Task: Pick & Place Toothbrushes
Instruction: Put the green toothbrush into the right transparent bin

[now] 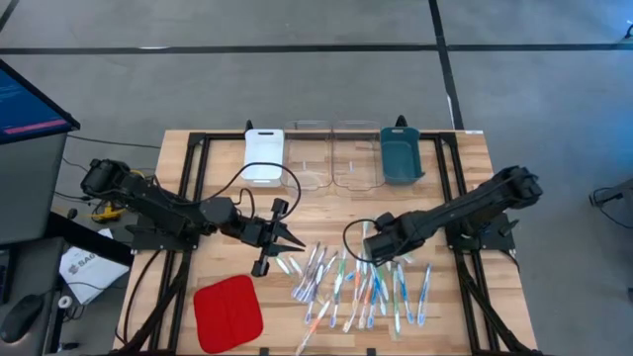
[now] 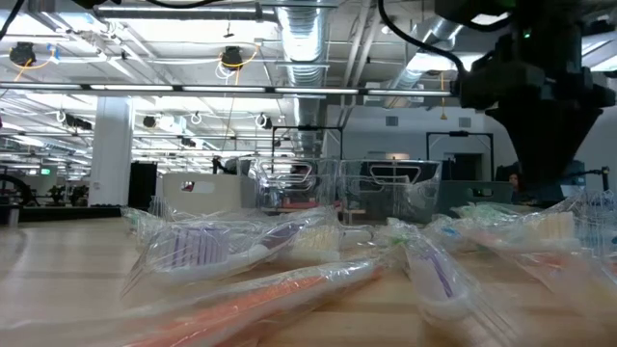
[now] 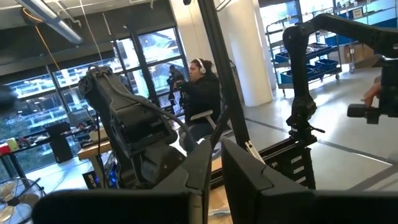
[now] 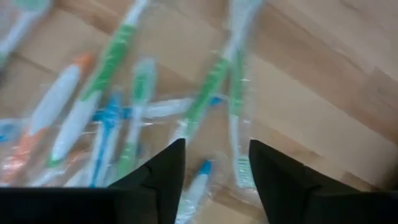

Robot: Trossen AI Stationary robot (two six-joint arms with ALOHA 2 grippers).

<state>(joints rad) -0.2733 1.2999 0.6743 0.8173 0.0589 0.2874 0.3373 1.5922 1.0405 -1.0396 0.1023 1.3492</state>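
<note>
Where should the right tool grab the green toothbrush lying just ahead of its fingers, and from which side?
Probably at mid-handle, from straight above. The green toothbrush lies flat in its clear wrapper on the table, slim and long, so fingers should straddle it across its width. The right tool hangs open over the pile; neighbouring brushes crowd one side, so the handle's freer stretch seems safest.

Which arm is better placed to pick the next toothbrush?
The right. Its tool hangs open directly above the toothbrushes, while the left tool sits shut beside the pile's edge, pointing level across the room.
</note>
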